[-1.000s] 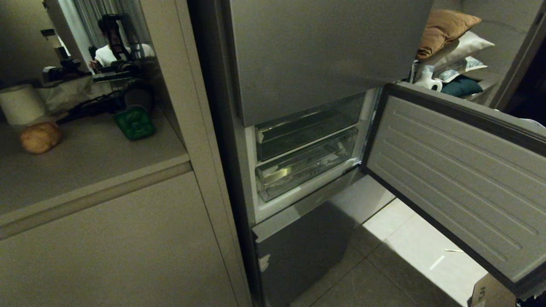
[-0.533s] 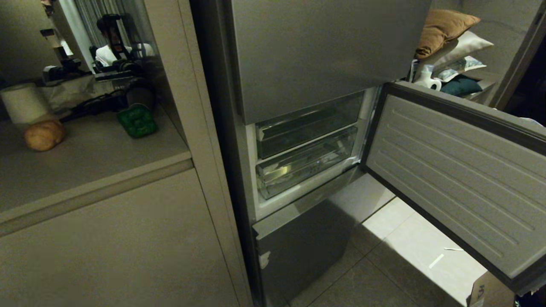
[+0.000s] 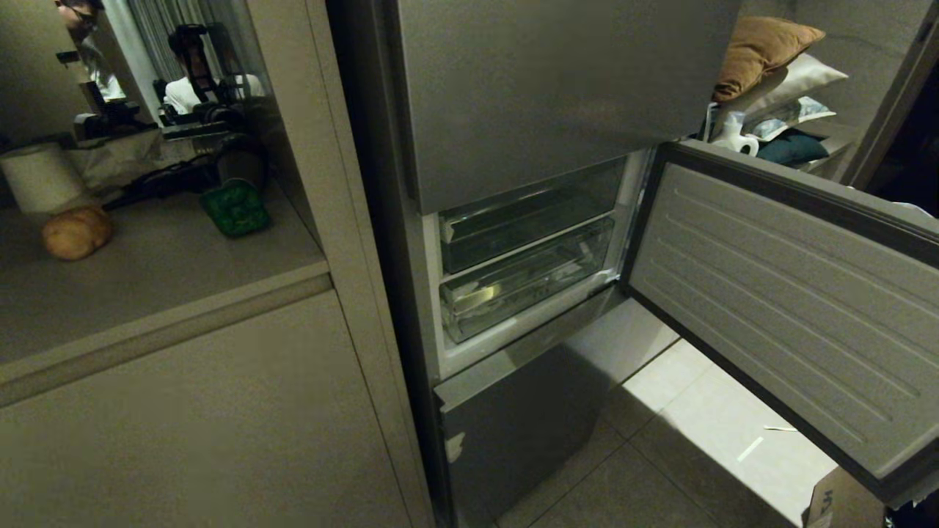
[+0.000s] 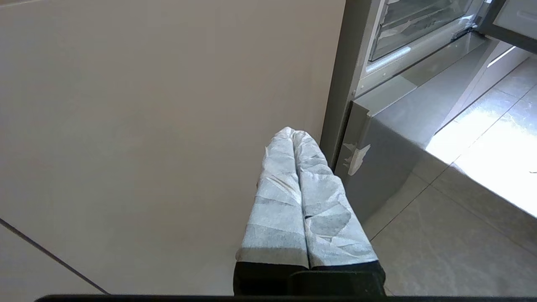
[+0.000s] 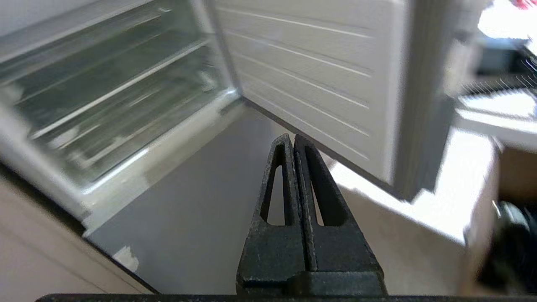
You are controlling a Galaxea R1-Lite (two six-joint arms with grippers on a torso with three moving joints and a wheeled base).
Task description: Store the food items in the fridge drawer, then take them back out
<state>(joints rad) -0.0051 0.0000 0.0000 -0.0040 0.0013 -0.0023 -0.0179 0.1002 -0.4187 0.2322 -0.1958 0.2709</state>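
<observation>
The left claw (image 4: 293,133) has long fingers wrapped in wrinkled pale tape over black bases, while the right claw (image 5: 290,137) is bare rough black, with triangular cut-outs.

Kitchen surroundings beside an open fridge

A beige counter (image 3: 169,264) on the left carries a green ridged object (image 3: 235,207), a white roll (image 3: 38,176) and dark cables (image 3: 158,183); a mirror panel (image 3: 169,66) behind them reflects a seated person (image 3: 192,81). The grey upper door panel (image 3: 557,88) is closed, while the middle door (image 3: 777,293) stands swung wide to the right, its ribbed inner face showing. Beyond it lie stacked cushions (image 3: 777,66) and a white jug (image 3: 736,136). Pale floor tiles (image 3: 704,418) catch bright light, with a cardboard box (image 3: 843,506) at the corner.
</observation>
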